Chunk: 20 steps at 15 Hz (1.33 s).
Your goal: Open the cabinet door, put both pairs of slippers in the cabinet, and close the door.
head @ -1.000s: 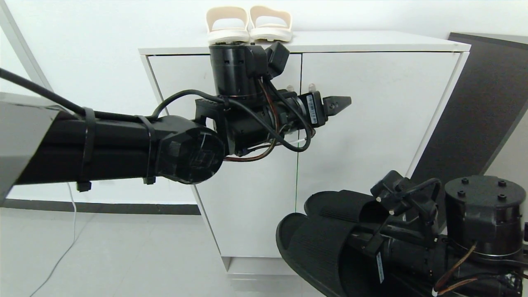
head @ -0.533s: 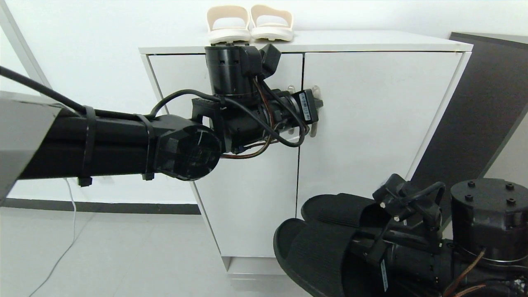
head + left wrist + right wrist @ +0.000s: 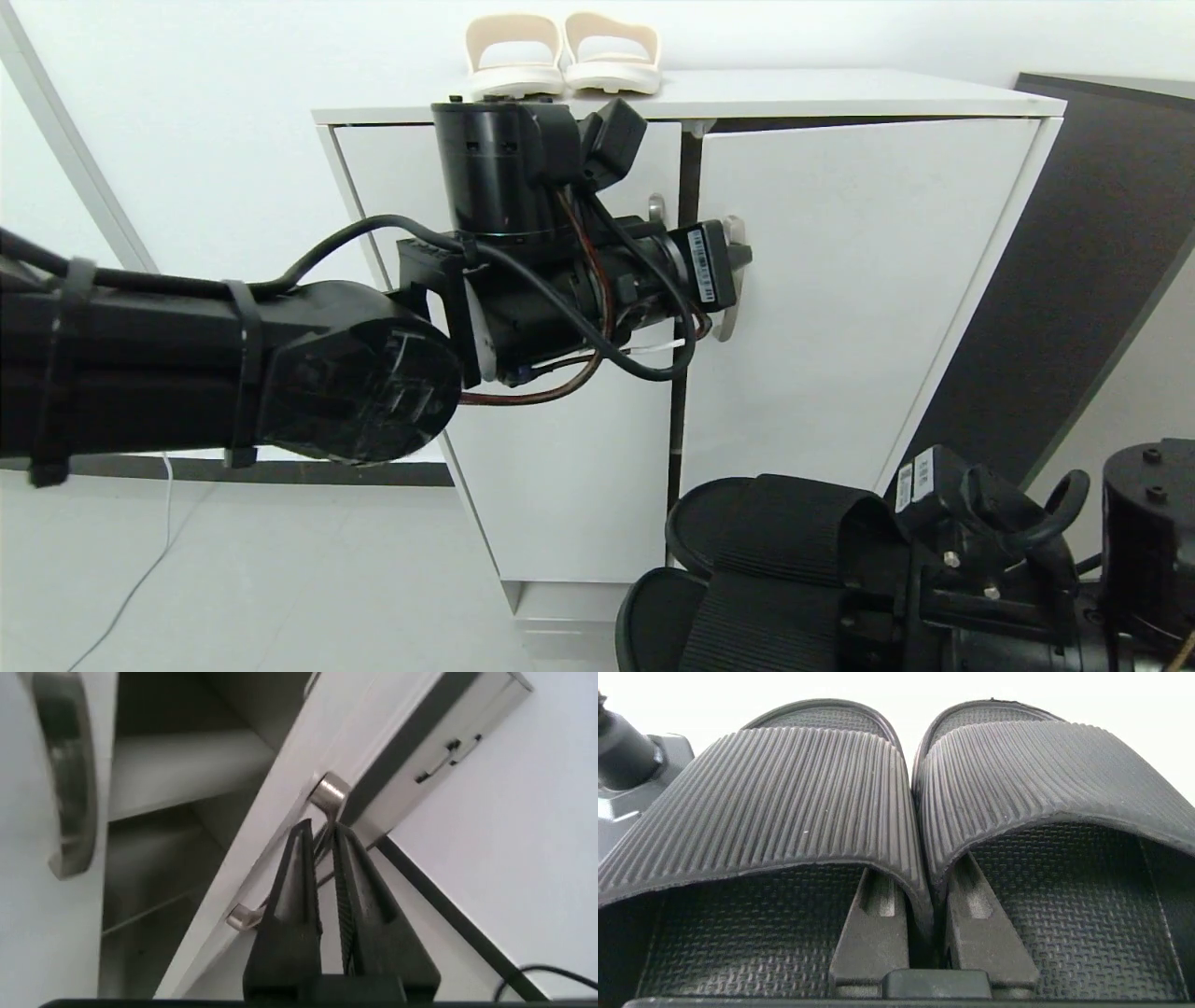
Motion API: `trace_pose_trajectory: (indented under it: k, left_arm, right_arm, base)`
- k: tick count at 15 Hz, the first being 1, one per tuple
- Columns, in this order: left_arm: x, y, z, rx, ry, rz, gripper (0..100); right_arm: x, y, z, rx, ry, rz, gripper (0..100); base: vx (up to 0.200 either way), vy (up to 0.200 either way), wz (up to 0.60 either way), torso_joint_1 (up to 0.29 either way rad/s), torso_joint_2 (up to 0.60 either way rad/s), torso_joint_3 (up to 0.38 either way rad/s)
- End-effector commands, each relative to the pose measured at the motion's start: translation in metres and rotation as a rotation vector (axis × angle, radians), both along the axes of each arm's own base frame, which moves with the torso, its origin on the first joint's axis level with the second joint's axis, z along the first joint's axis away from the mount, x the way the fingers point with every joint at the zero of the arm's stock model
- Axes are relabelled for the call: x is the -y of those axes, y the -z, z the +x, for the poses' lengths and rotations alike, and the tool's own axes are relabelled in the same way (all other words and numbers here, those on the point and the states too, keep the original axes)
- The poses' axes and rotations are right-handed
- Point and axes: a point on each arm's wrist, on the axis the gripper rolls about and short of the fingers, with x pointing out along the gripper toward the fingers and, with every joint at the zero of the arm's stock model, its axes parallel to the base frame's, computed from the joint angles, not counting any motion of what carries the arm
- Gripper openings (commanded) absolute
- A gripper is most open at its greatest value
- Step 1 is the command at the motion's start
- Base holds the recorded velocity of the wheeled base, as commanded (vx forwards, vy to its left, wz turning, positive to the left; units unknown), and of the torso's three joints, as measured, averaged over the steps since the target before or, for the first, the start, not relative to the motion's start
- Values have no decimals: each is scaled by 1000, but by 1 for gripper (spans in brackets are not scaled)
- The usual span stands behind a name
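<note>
Left gripper [image 3: 322,835] is squeezing the upright silver metal handle [image 3: 728,322] of the white cabinet door [image 3: 840,299]; right gripper [image 3: 923,910] is gripping black ribbed slippers [image 3: 784,532] below it.

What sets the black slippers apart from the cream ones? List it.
The black slippers are dark and ribbed; the cream slippers are pale and smooth. The black slippers are clamped in the right gripper; the cream slippers rest atop the cabinet. Both pairs sit side by side.
</note>
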Motion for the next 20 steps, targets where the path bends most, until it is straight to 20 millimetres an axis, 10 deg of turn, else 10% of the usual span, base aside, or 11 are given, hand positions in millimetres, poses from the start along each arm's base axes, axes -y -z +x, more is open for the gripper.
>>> trace_pose_trajectory:
  k: [1, 8, 20]
  left_arm:
    - [-8, -9, -14, 14, 9, -12, 0]
    - [-44, -12, -59, 30, 59, -17, 0]
    - [-40, -9, 14, 62, 30, -36, 0]
  right_arm:
    - [3, -2, -3, 7, -2, 8, 0]
    - [2, 1, -2, 12, -8, -7, 0]
    - [2, 5, -3, 12, -15, -24, 0]
  base:
    - [0, 0, 0, 0, 0, 0]
    - [0, 0, 0, 0, 0, 0]
    - [0, 0, 0, 0, 0, 0]
